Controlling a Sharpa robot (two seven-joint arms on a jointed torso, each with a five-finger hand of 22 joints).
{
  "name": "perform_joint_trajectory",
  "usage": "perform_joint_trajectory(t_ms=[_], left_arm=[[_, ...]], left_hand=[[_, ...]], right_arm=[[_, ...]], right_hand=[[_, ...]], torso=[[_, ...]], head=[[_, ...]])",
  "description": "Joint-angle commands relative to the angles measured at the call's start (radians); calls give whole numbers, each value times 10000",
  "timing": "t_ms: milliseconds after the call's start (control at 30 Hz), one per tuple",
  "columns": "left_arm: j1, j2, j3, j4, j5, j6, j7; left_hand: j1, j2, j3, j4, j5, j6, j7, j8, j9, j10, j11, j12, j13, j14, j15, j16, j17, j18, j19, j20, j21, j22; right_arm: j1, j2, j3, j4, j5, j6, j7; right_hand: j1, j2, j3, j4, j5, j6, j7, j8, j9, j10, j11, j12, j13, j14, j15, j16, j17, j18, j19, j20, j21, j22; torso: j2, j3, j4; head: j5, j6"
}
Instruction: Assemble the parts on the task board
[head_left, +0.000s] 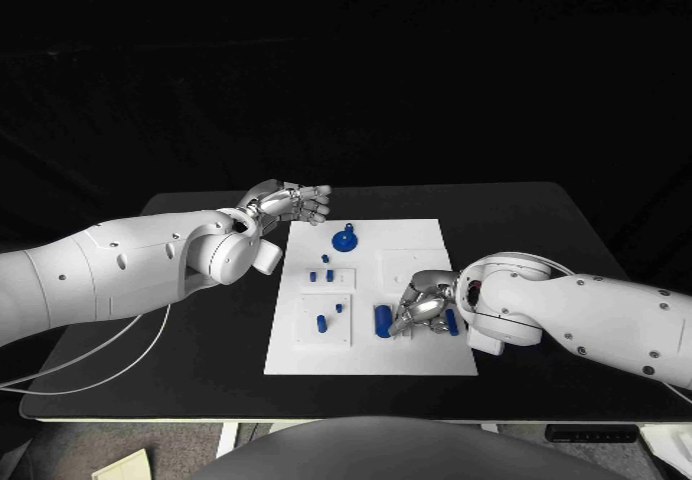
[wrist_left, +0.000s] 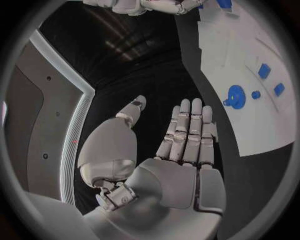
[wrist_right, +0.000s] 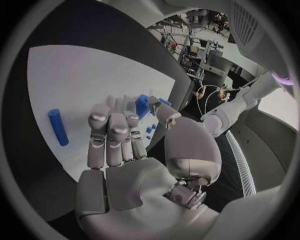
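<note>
Black desk (head_left: 173, 350), white task board (head_left: 418, 245) at its centre. Left robot hand (head_left: 293, 203) hovers off the board's far-left corner, fingers apart, holding nothing. Right robot hand (head_left: 421, 306) curls over the near-right parts; whether it grips one, I can't tell. Blue wheel part (head_left: 345, 240) and several pegs (head_left: 322, 323) stand seated, loose cylinder (head_left: 382, 320) lies flat: roughly halfway, I'd judge.
</note>
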Motion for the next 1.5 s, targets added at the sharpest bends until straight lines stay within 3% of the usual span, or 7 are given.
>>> perform_joint_trajectory(t_ms=[33, 233, 633, 1067, 1500], left_arm=[[6, 15, 7, 13, 13, 136, 42], [6, 14, 7, 7, -29, 121, 3], [6, 21, 7, -2, -29, 139, -6], [6, 17, 6, -12, -29, 145, -21], [6, 11, 6, -10, -36, 151, -70]], left_hand=[[17, 110, 1, -55, 33, -49, 11, 68, -10, -51, 3, 8, -10, 14, 21, -38, 10, 145, -13, 50, -38, 6], [2, 126, -10, -56, 31, -45, 11, 73, -12, -50, 4, 9, -11, 18, 21, -46, 20, 142, -10, 51, -44, 11], [-14, 139, -21, -57, 28, -42, 9, 78, -13, -47, 2, 11, -11, 24, 21, -54, 30, 142, -7, 51, -50, 16], [-17, 147, -28, -66, 27, -42, 8, 80, -16, -46, 1, 11, -11, 27, 19, -62, 40, 143, -5, 49, -56, 21], [-5, 157, -30, -87, 28, -44, 7, 83, -19, -46, 0, 11, -12, 32, 17, -71, 51, 144, -2, 47, -62, 28]], right_arm=[[-3, 36, 1, -72, -185, -123, -118], [-4, 156, 0, -198, -219, -190, -220], [-6, 264, -1, -318, -223, -77, -277], [-8, 273, -2, -332, -173, 380, -307], [-9, 238, -2, -304, -171, 296, -266]], right_hand=[[-28, 152, -22, -7, -43, 106, 24, 39, 1, 88, -10, -55, -9, 27, -71, -60, 8, 550, 16, 43, 7, 36], [-339, 462, 12, 256, -30, 178, 10, 26, -23, 114, -23, -86, -9, 41, -77, -63, 11, 550, 19, 89, -7, 26], [-486, 551, 209, 479, -32, 231, -5, 4, -51, 134, -38, -101, 7, 47, -90, -50, 29, 549, 29, 97, 2, 34], [-567, 342, 176, 404, -1, 231, 3, -33, -80, 126, -30, -115, 30, 43, -84, -50, 39, 550, 17, 98, 23, 57], [-885, -43, -399, 91, -27, 255, -1, -75, -110, 121, -34, -141, 75, 41, -88, -54, 54, 550, -12, 90, 33, 74]], torso=[[7, 1, 4], [1, 0, 2], [0, -4, 3], [4, -1, 0], [2, 10, -8]], head=[[-6, -7], [-14, -15], [-10, -77], [1, -101], [0, -122]])
